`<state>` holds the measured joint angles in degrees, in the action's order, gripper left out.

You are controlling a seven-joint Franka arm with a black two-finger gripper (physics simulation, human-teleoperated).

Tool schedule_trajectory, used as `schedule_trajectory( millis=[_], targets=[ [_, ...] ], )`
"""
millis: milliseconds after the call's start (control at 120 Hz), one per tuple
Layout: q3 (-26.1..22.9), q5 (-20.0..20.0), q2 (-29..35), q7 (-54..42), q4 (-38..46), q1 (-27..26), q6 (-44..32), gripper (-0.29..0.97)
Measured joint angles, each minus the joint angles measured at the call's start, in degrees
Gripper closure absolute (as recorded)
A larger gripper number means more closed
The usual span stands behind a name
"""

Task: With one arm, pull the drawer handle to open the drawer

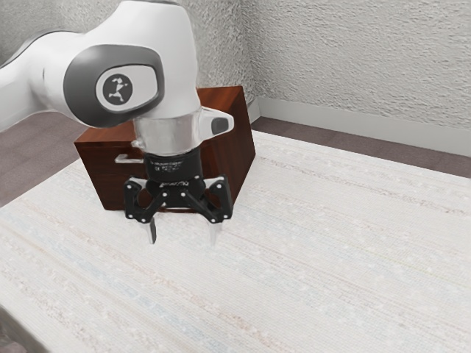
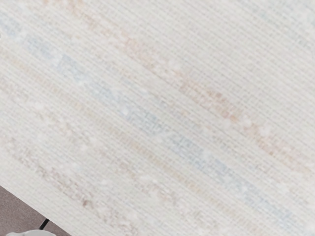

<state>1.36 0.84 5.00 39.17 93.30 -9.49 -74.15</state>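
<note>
A dark red-brown wooden drawer box (image 1: 232,136) stands on the pale table, behind my hand in the exterior view. Its metal handle (image 1: 125,158) pokes out on the front face toward the exterior view's left, mostly hidden by my wrist. My black gripper (image 1: 182,234) hangs open just above the tabletop in front of the box, fingers pointing down with nothing between them. It touches neither the box nor the handle. The wrist view looks straight down on the woven table surface (image 2: 162,113).
The pale woven tabletop (image 1: 331,250) stretches wide toward the exterior view's right and front. A grey-brown floor (image 1: 29,154) and textured walls (image 1: 353,51) lie beyond the table. A table edge with floor (image 2: 15,216) shows in the wrist view's corner.
</note>
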Motion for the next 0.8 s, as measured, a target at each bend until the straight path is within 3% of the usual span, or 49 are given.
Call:
schedule_trajectory(
  millis=[192, 333, 408, 500, 800],
  targets=[
    [0.05, 0.25, 0.82, 12.8, 0.09, 2.55, -8.56, 0.0],
    [4.99, -0.23, 1.36, 20.08, -1.01, 2.24, -9.86, 0.0],
    [6.71, -0.49, 1.07, 23.31, -1.48, 5.92, -10.26, 0.0],
    [6.07, -0.51, 1.76, 26.93, -0.75, 10.22, -10.56, 0.0],
    [7.45, -0.56, 5.12, 38.27, 3.39, 10.17, -10.89, 0.0]
  ],
)
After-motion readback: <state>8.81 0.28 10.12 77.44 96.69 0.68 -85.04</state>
